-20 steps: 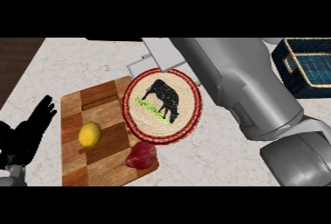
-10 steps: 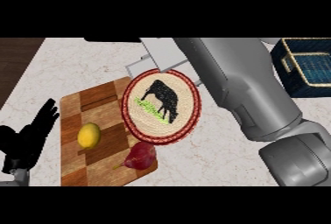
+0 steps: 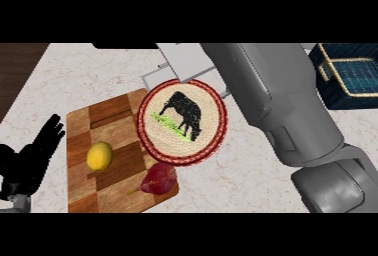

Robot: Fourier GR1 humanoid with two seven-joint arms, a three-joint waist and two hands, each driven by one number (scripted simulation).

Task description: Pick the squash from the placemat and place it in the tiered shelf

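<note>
Squash: not visible anywhere; none shows on the placemat point(image 3: 208, 106), so I cannot tell where it is now.
Placemat: round, red-rimmed, with a black cow print, flat on the surface point(image 3: 88, 70).
Shelf point(image 3: 184, 59): pale frame just above the placemat, partly hidden by the right arm point(image 3: 273, 110).
Right arm: crosses beside the placemat's right rim, toward the shelf.
Right hand: out of view, so I cannot tell the state of its fingers.
Left hand point(image 3: 33, 155): resting well left of the placemat, fingers straight, spread, pointing up.
Board point(image 3: 111, 120): touching the placemat's left rim, carrying a lemon point(image 3: 100, 156) and a red fruit point(image 3: 159, 181).
Basket point(image 3: 353, 75): well right of the placemat.
Risk: if the hidden hand carries the squash, it could clip the shelf frame or roll off a tier once let go. The forearm could also drag the placemat.
</note>
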